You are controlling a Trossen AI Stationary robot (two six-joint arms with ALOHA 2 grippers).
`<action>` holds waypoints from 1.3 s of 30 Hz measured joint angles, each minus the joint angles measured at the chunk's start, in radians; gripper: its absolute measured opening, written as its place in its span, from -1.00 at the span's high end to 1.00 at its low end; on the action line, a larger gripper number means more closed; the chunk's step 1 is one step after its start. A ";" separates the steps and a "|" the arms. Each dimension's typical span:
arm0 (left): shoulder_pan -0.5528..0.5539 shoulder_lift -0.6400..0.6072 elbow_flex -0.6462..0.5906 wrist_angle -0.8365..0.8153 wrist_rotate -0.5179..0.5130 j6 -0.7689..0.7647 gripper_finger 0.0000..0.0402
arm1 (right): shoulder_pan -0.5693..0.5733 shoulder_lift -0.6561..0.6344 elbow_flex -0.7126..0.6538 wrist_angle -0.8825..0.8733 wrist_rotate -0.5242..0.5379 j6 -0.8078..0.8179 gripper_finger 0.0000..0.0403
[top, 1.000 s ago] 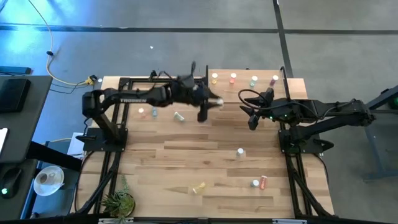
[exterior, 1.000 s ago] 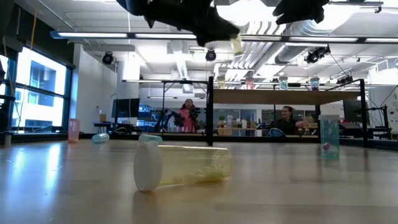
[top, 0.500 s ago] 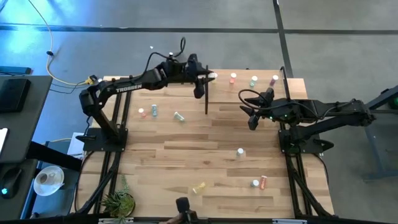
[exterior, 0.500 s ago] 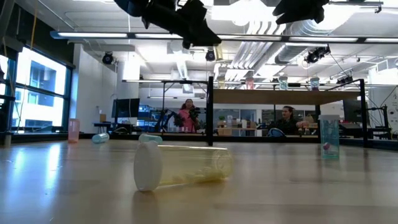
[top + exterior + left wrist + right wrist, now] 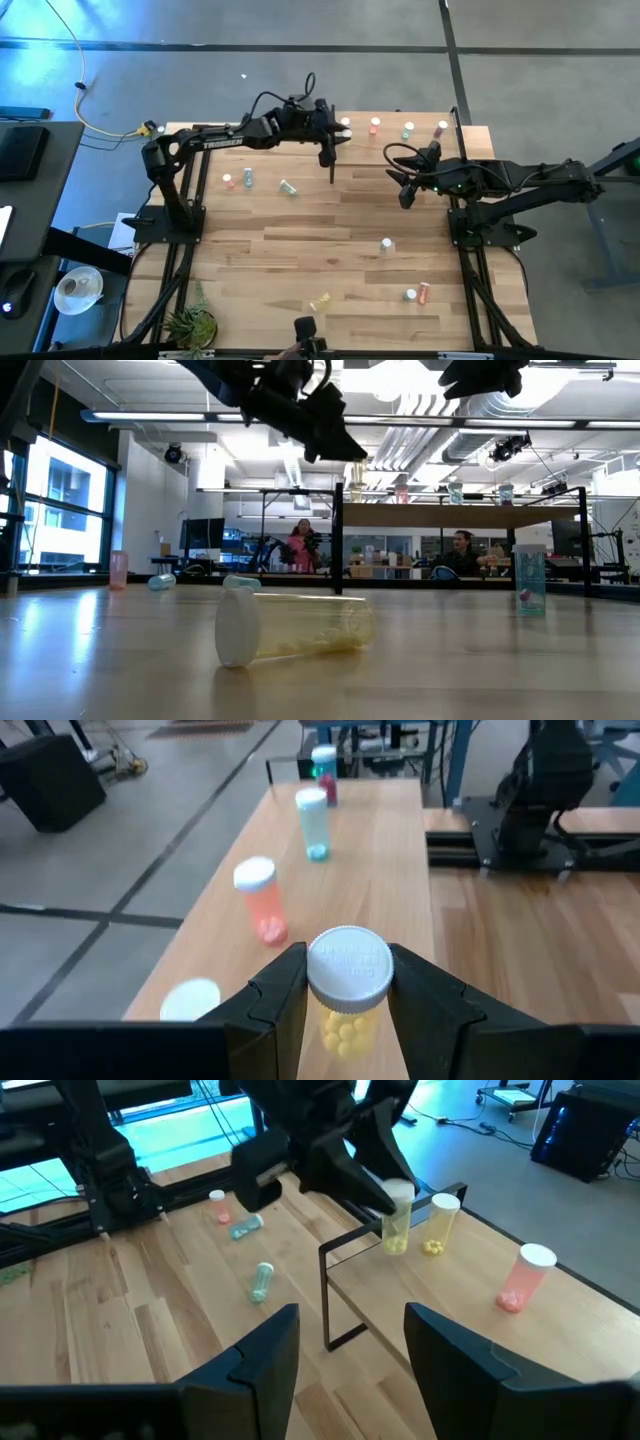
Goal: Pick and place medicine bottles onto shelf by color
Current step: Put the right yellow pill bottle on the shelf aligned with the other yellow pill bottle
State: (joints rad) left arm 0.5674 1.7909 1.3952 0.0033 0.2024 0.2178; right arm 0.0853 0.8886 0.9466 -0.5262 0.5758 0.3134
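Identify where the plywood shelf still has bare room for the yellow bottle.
Crowded: upright yellow bottle, pink, teal and purplish bottles line the pale plywood shelf. Free: its table-side strip beside them, where the left gripper holds a yellow bottle.

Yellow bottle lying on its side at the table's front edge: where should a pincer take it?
Grip the yellow bottle across its clear body, descending from above with fingers straddling its long axis. It lies flat with the white cap at one end, so the barrel gives parallel sides.

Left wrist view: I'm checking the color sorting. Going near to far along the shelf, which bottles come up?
The yellow bottle in the left gripper → pink bottle → teal bottle → purplish-red bottle. The right gripper waits open near the shelf.
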 joint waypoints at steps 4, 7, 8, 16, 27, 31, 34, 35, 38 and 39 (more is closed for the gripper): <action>0.000 0.022 0.000 -0.001 -0.002 -0.005 0.43 | 0.000 0.000 0.000 -0.001 0.000 0.000 0.14; 0.002 0.039 0.002 0.012 -0.002 -0.008 0.43 | 0.000 0.000 0.000 -0.003 0.000 0.000 0.14; 0.002 0.047 0.001 0.003 -0.001 -0.008 0.43 | 0.000 0.000 0.000 -0.005 0.000 0.000 0.14; 0.001 0.078 0.000 0.015 -0.020 -0.005 0.43 | 0.000 0.000 0.000 -0.016 0.000 0.000 0.14; 0.002 0.077 0.001 0.000 -0.036 -0.006 0.43 | 0.000 0.000 0.000 -0.016 0.000 0.000 0.14; 0.001 0.075 0.001 -0.004 -0.057 -0.008 0.43 | 0.000 0.000 0.000 -0.016 0.000 0.000 0.14; 0.001 0.075 0.001 -0.004 -0.060 -0.013 0.43 | 0.000 0.000 0.000 -0.016 0.000 0.000 0.14; 0.001 0.075 0.001 -0.005 -0.061 -0.019 0.43 | 0.000 0.000 0.000 -0.016 0.000 0.000 0.14; 0.001 0.075 0.001 -0.007 -0.061 -0.023 0.43 | 0.000 0.000 0.000 -0.016 0.000 0.000 0.14; 0.001 0.075 0.001 -0.007 -0.061 -0.023 0.43 | 0.000 0.000 0.000 -0.016 0.000 0.000 0.14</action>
State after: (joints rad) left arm 0.5686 1.8656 1.3960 -0.0033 0.1413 0.1944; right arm 0.0852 0.8890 0.9466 -0.5422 0.5762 0.3130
